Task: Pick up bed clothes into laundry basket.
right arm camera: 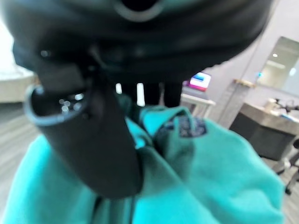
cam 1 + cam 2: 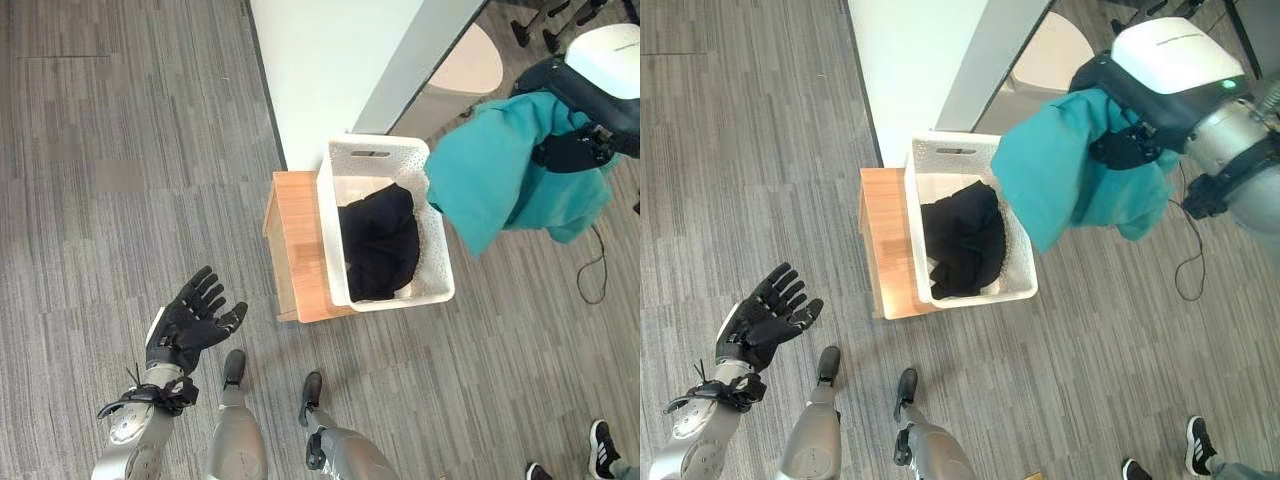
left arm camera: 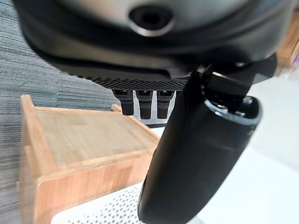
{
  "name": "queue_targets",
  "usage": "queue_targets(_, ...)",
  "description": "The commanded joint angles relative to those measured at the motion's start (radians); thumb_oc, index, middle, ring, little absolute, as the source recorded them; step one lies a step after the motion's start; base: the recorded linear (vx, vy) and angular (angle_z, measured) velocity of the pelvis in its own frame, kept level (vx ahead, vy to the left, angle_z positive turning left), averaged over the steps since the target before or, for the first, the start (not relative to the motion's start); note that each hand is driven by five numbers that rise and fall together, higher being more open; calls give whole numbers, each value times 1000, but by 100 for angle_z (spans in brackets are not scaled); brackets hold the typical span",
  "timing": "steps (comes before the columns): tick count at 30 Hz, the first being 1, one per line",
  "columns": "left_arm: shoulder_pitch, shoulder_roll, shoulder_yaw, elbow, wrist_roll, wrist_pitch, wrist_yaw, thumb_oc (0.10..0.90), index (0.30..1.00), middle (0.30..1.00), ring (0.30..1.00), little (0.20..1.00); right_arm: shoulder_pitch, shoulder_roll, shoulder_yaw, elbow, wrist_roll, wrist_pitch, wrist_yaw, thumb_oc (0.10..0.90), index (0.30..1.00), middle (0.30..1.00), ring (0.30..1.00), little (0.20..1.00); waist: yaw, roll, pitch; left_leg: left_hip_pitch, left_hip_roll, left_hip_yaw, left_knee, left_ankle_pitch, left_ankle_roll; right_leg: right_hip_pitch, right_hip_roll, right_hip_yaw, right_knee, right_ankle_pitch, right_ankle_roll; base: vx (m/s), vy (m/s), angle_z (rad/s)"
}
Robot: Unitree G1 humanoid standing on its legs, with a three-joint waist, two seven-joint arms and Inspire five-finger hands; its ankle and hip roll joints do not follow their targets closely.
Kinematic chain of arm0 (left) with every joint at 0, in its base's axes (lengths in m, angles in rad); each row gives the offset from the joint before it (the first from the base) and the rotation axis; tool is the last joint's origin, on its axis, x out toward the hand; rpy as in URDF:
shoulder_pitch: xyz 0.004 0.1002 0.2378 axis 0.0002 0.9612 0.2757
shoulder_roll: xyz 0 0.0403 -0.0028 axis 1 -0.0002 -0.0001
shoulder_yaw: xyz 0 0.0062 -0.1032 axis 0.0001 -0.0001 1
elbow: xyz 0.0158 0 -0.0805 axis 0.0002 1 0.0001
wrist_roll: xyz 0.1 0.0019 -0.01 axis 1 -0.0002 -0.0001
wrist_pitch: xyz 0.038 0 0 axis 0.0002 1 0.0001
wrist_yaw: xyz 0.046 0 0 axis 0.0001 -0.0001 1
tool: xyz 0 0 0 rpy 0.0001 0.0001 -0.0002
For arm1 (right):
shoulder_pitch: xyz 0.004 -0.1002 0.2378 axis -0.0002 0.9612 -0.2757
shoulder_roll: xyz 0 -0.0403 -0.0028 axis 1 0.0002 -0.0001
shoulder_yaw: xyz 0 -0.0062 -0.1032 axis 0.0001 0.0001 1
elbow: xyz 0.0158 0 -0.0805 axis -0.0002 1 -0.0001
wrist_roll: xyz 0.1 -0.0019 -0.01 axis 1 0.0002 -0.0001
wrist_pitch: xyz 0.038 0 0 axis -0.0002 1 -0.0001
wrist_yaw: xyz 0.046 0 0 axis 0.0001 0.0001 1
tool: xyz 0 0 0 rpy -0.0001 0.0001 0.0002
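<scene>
A teal garment is held aloft by the right hand, whose fingers are curled into the cloth, so that it hangs just above the right rim of the white laundry basket. A black garment is seen lying inside the basket, which is set on a low wooden stand on the floor. The left hand is held over the floor, well apart from the stand, with fingers spread and nothing in them.

Right hand mostly buried in teal cloth, fingertips hidden. Basket far corner covered by the hanging cloth. Stool largely hidden under basket. Black garment bunched, type unclear. Shoes cut off at the edge.
</scene>
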Motion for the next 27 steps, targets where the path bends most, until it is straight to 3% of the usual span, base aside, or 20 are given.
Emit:
queue_targets(1, 24, 37, 16, -100, 23, -53, -50, 800, 900, 900, 900, 900, -256, -34, 62, 84, -6, 14, -44, 400, 300, 300, 300, 300, 4, -3, -63, 22, 14, 8, -31, -59, -30, -30, -81, -7, 65, -51, 62, 0, 0, 0)
queue_targets(5, 30, 18, 25, -99, 24, -55, -46, 800, 900, 900, 900, 900, -285, -25, 102, 101, -1, 16, -41, 400, 300, 300, 300, 300, 9, -5, -55, 13, 12, -2, -31, -56, -31, -29, -81, -22, 63, -51, 62, -11, -21, 6)
queue_targets(12, 32, 10, 45, -99, 42, -60, -28, 800, 900, 900, 900, 900, -178, 6, 6, 112, 38, 16, -45, 400, 300, 300, 300, 300, 24, -13, -38, -2, 10, -20, -31, -50, -31, -31, -80, -39, 64, -52, 61, -7, -18, 12)
queue_targets(13, 26, -20, 68, -86, 51, -67, -9, 800, 900, 900, 900, 900, -51, 112, -58, 155, 95, 28, -25, 400, 300, 300, 300, 300, 34, -7, -22, -7, 8, -27, -31, -48, -31, -24, -77, -51, 61, -53, 58, 0, 0, 0)
queue_targets(16, 23, -19, 66, -94, 54, -66, 0, 800, 900, 900, 900, 900, 117, 171, -154, 137, 64, 41, 8, 400, 300, 300, 300, 300, 54, -10, -12, -12, 5, -35, -31, -47, -29, -26, -78, -55, 64, -55, 57, -13, 5, 17)
queue_targets(18, 27, -27, 62, -94, 59, -62, 0, 800, 900, 900, 900, 900, 204, 211, -138, 201, -7, 44, 47, 400, 300, 300, 300, 300, 65, 4, 1, -16, 1, -44, -31, -46, -28, -26, -83, -64, 66, -55, 57, -3, 6, 6)
queue_targets(27, 34, -27, 57, -101, 61, -60, -7, 800, 900, 900, 900, 900, 387, 267, -148, 168, -117, 15, 124, 400, 300, 300, 300, 300, 68, 25, 31, -40, -1, -58, -31, -36, -32, -41, -83, -78, 65, -55, 60, -5, -1, 4)
